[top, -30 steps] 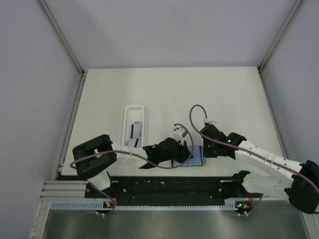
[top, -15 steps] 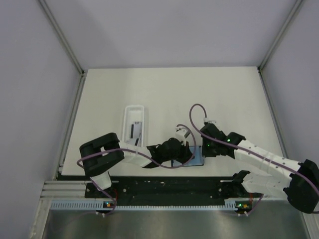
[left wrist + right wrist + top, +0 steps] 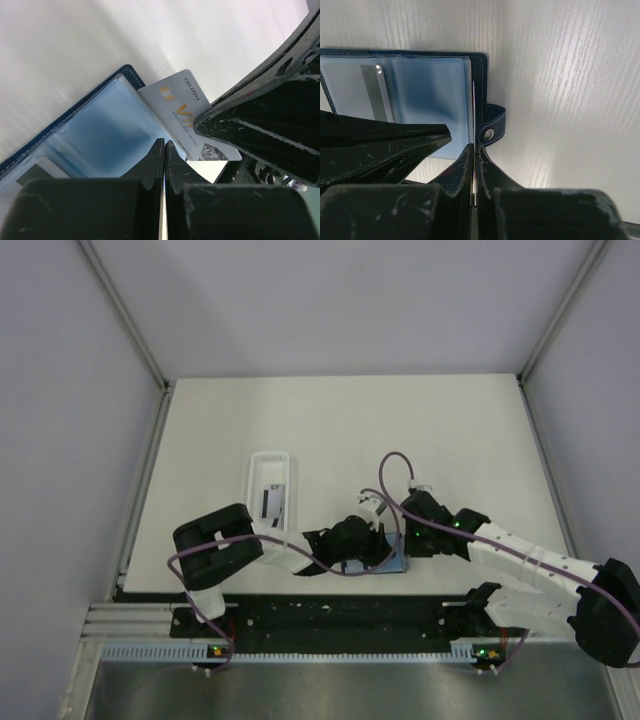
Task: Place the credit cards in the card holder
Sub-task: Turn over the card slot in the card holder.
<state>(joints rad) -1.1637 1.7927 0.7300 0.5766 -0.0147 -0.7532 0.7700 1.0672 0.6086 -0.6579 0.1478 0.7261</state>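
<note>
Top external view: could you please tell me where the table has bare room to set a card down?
Bare: the far half of the table, beyond the white tray. Crowded: the near edge, where the left arm and right arm meet over the card holder.

L arm (image 3: 280, 553): white links, blk joints | R arm (image 3: 520, 558): same, green LEDs | purple cables (image 3: 395, 453) | fingers (image 3: 145, 175) blk, scuffed
</note>
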